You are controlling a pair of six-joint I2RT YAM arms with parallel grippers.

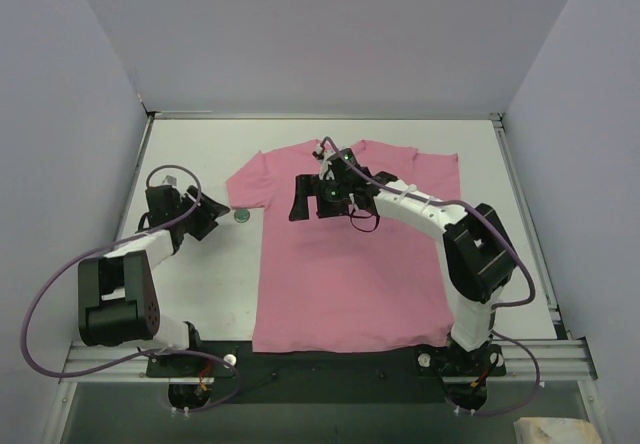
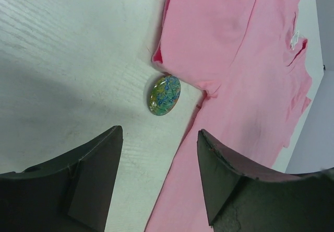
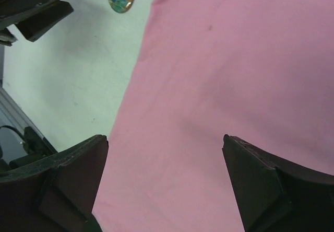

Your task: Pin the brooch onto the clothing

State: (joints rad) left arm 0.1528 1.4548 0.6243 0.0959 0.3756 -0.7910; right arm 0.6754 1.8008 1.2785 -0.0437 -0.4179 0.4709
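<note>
Presently left claw and right claw apart, empty; brooch flat beside shirt: pinch may skid it or snag hem.

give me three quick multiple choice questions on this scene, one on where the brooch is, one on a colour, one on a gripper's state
1. Where does the brooch lie?
A) on the table beside a sleeve of the clothing
B) on the chest of the clothing
C) inside the neckline

2. What colour is the clothing?
A) white
B) pink
C) blue

3. How is the left gripper?
A) shut on the brooch
B) open, holding nothing
C) shut on a sleeve

Answers:
1 A, the left wrist view shows it on bare table next to the sleeve's edge.
2 B, the clothing is pink in every view.
3 B, its fingers stand apart with nothing between them.
</note>
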